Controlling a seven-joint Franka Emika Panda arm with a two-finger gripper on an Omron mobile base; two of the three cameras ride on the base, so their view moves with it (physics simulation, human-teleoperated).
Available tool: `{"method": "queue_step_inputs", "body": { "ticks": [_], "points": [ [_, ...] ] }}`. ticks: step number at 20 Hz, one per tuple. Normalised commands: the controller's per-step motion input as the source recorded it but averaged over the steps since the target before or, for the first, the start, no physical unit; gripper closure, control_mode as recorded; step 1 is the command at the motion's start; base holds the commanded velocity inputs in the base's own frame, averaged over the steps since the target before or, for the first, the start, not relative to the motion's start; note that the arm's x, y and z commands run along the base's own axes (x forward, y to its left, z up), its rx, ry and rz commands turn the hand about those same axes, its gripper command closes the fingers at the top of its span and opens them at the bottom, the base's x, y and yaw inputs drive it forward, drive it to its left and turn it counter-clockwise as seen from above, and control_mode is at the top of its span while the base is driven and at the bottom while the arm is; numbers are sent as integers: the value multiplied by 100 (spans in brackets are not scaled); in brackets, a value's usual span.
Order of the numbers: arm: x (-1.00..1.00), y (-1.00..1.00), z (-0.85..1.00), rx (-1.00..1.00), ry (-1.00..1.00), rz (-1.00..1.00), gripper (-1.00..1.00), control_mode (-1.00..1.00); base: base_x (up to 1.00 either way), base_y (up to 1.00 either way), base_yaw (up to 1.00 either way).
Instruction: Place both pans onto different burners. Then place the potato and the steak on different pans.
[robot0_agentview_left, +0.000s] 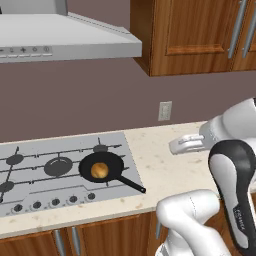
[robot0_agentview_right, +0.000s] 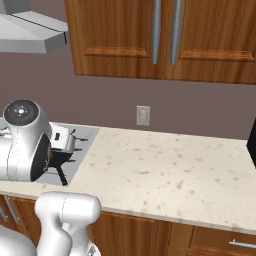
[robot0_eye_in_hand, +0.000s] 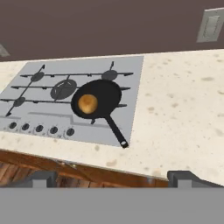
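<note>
Hand view: pan (robot0_eye_in_hand: 97, 101) with potato (robot0_eye_in_hand: 88, 103) sat on a right burner.
Pincer (robot0_eye_in_hand: 112, 178) wide open, empty; next fetch second pan, seat it centred on a free burner (robot0_eye_in_hand: 63, 89).

Left base view: camera behind the arm on its left, raised, facing forward and down over the cooktop (robot0_agentview_left: 65, 172) and the pan (robot0_agentview_left: 102, 168) on it, with the range hood (robot0_agentview_left: 70, 42) above and counter (robot0_agentview_left: 165, 165) to the right. Right base view: behind the arm on its right, looking across the long counter (robot0_agentview_right: 165, 170) toward the wall outlet (robot0_agentview_right: 143, 116), catching just the cooktop's right edge (robot0_agentview_right: 82, 145). Hand view: high and near the counter's front edge, angled down at the whole cooktop (robot0_eye_in_hand: 127, 87); all three share the cooktop's right part, the outlet and adjoining counter.
</note>
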Motion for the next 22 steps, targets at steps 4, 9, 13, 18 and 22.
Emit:
{"method": "queue_step_inputs", "body": {
  "ticks": [4,9,13,18,22],
  "points": [
    [-64,-22,35,5,10,0,-100,-100,0,0,0],
    [-35,-10,18,0,10,0,-100,100,-22,-3,0],
    [0,0,0,0,0,0,-100,100,-34,-1,0],
    [0,0,0,0,0,0,-100,100,-20,24,0],
    [0,0,0,0,0,0,-100,100,-17,78,-2]
  ]
}}
